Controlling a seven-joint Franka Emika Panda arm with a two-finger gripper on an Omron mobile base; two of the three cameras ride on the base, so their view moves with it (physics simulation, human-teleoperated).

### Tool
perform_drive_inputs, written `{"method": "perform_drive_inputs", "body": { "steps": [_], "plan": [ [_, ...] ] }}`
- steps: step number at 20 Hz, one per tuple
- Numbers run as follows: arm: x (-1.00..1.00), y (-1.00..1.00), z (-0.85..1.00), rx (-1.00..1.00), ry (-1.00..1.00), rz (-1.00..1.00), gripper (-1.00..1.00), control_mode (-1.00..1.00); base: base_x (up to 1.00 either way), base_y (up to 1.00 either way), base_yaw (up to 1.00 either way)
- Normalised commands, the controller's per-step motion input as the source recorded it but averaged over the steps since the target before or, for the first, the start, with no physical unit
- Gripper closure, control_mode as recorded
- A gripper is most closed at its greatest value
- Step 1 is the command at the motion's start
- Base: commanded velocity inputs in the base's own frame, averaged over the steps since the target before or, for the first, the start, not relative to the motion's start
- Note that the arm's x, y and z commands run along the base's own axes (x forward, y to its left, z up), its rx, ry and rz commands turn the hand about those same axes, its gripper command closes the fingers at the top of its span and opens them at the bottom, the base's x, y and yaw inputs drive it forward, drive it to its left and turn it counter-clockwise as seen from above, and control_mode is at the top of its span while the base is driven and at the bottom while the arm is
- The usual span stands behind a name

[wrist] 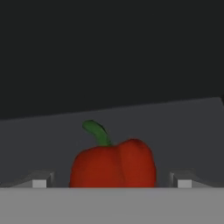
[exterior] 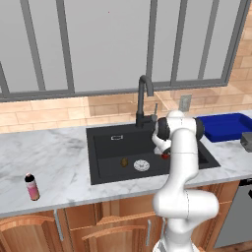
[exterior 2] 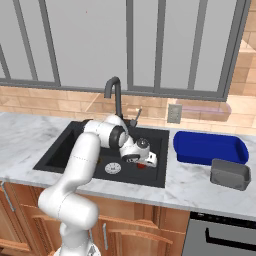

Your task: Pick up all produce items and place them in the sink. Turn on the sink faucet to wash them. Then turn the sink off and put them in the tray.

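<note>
While both produce items lie in the sink (exterior: 103, 142), pepper (wrist: 113, 164) between open gripper (wrist: 112, 180) tips; tray (exterior 2: 210, 148) unfilled.

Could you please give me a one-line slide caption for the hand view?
Open claw straddling a red bell pepper on the black sink floor.

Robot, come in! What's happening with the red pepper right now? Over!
Gripper open, straddling red pepper. Pepper on sink floor, not gripped. Nothing blocking.
</note>
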Motion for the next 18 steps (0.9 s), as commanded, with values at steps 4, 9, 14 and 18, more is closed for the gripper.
{"method": "perform_drive_inputs", "body": {
  "steps": [4, 9, 14, 18],
  "plan": [
    [0.07, 0.09, -0.37, 0.00, 0.06, 0.00, 1.00, -1.00, 0.00, 0.00, 0.00],
    [0.00, 0.07, -0.13, 0.00, 0.02, 0.00, 1.00, -1.00, 0.00, 0.00, 0.00],
    [-0.22, 0.00, 0.48, 0.00, -0.14, 0.00, 1.00, -1.00, 0.00, 0.00, 0.00],
    [-0.25, 0.00, 0.90, 0.00, -0.19, 0.00, 1.00, -1.00, 0.00, 0.00, 0.00]
  ]
}}
